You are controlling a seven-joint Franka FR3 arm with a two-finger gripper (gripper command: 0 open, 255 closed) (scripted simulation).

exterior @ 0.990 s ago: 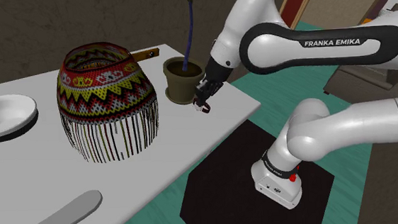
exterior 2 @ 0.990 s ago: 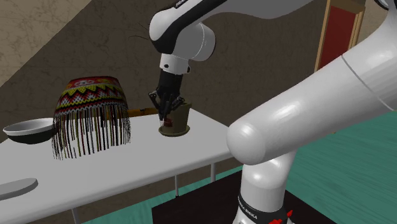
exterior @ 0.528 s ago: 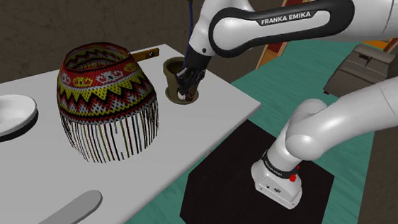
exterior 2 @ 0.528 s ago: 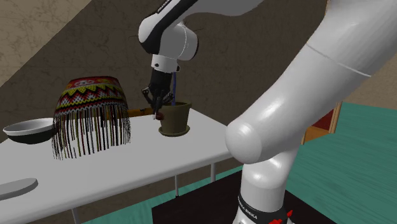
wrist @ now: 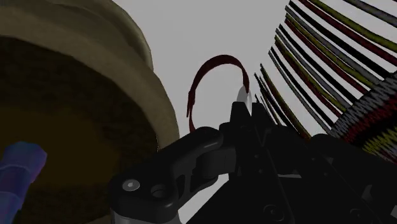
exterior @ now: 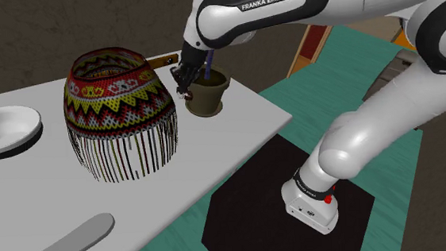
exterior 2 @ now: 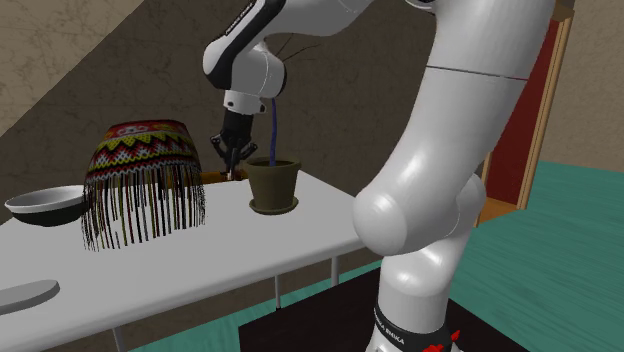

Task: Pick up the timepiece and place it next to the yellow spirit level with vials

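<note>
Between the fringed basket (exterior: 120, 91) and the plant pot (exterior: 206, 96), the gripper (exterior: 184, 83) clamps a dark red watch (wrist: 213, 83) above the table (exterior: 238, 132), near the yellow level (exterior: 164, 61).

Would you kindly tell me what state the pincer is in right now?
Pincer: closed, holding the watch, whose dark red strap loops out past the fingertips.

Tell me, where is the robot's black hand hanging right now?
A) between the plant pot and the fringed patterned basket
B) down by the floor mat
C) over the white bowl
A: the gripper, clasping the red-strapped watch, hangs between the brown plant pot and the fringed basket.
</note>
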